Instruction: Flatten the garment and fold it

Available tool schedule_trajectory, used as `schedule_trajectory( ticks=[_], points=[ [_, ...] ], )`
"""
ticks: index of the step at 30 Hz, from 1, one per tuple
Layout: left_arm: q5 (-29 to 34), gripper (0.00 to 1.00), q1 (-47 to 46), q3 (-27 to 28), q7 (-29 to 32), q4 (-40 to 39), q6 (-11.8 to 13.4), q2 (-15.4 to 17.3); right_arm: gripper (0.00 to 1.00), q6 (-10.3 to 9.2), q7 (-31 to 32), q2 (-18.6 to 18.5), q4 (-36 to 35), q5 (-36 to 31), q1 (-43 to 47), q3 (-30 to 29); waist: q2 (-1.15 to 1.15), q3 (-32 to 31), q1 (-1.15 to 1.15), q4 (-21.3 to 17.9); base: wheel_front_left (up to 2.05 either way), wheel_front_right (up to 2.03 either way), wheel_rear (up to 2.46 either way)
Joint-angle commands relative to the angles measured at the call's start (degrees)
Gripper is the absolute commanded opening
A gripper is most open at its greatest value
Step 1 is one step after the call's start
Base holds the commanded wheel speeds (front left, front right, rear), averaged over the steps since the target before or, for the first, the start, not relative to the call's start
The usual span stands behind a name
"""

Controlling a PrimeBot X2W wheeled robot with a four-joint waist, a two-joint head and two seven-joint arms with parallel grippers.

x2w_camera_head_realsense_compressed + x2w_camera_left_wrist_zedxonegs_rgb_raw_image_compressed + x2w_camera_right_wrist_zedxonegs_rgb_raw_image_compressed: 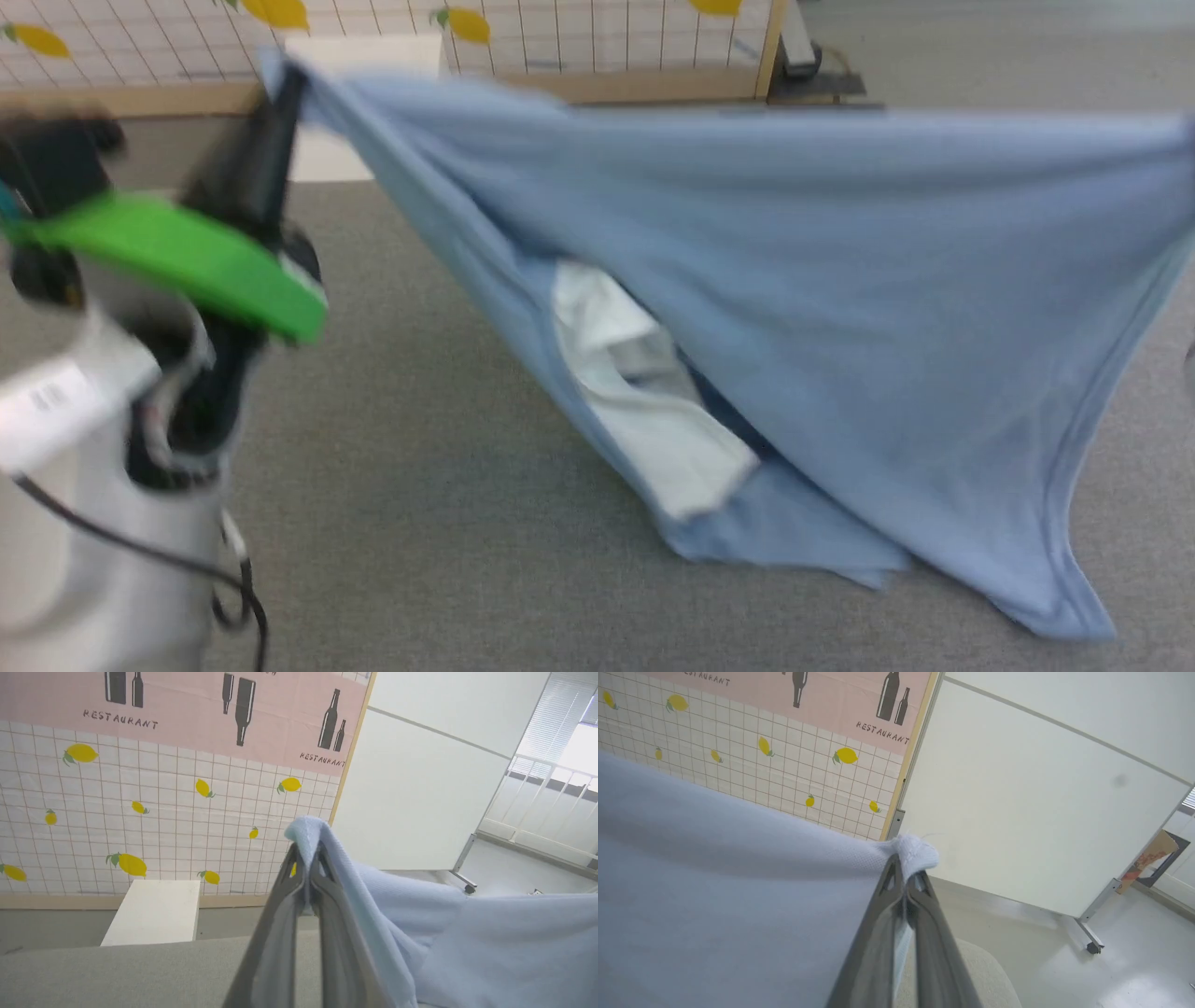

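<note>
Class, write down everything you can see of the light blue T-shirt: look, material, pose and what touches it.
The light blue soft-fabric T-shirt hangs spread wide, stretched between two upper corners. The left gripper is shut on one bunched corner, the right gripper on the other. The cloth looks like a fine knit. A white panel shows in an opening low down, and the stitched lower edge sags to the grey surface.

Matt knit-cloth garment (794,308) over rough grey carpet (420,448)
</note>
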Motion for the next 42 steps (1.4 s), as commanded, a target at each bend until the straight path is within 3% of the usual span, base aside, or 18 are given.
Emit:
schedule_trajectory(
  ticks=[1,6,10,15,19,24,31,42],
  points=[
    [-0.4,0.0,-4.3,0.6,0.3,1.0,0.0,0.2,0.0,-0.08,1.5,-1.7,-0.2,0.9,-3.8,1.4,0.0,4.0,0.0,-1.1,0.0,0.0,0.0],
    [-0.7,0.0,-18.1,1.9,1.5,5.0,0.5,0.7,0.0,-0.08,5.6,-5.9,2.3,2.7,-17.6,7.4,0.0,9.8,0.0,-2.4,0.0,0.0,0.0],
    [1.4,0.0,-30.2,2.5,2.0,8.9,1.1,2.7,0.0,-0.08,8.7,-6.3,7.7,1.5,-31.4,11.8,0.0,15.2,0.0,-3.5,0.0,0.0,0.0],
    [3.1,0.0,-42.8,4.4,-0.7,14.7,3.0,3.1,0.0,-0.08,9.6,-3.9,17.5,-3.2,-47.0,15.6,0.0,20.0,0.0,-4.6,0.0,0.0,0.0],
    [4.5,0.0,-52.3,6.4,-6.5,18.5,4.8,2.2,0.0,-0.08,7.3,-0.5,24.3,-8.9,-58.3,14.9,0.0,23.4,0.0,-4.9,0.0,0.0,0.0],
    [5.8,0.0,-59.6,7.3,-14.9,22.6,3.9,1.6,0.0,-0.08,1.6,3.9,29.7,-17.3,-67.4,12.3,0.0,25.9,0.0,-4.5,0.0,0.0,0.0],
    [7.9,0.0,-56.0,5.1,-19.7,30.0,0.4,2.9,0.0,-0.08,-4.1,7.5,36.4,-20.6,-67.1,10.9,0.0,27.0,0.0,-3.0,0.0,0.0,0.0],
    [12.9,0.0,-33.3,-5.0,-14.6,42.0,-5.1,6.7,0.0,-0.08,-10.0,8.0,45.7,-12.6,-45.0,14.6,0.0,20.1,0.0,-0.5,0.0,0.0,0.0]
  ],
)
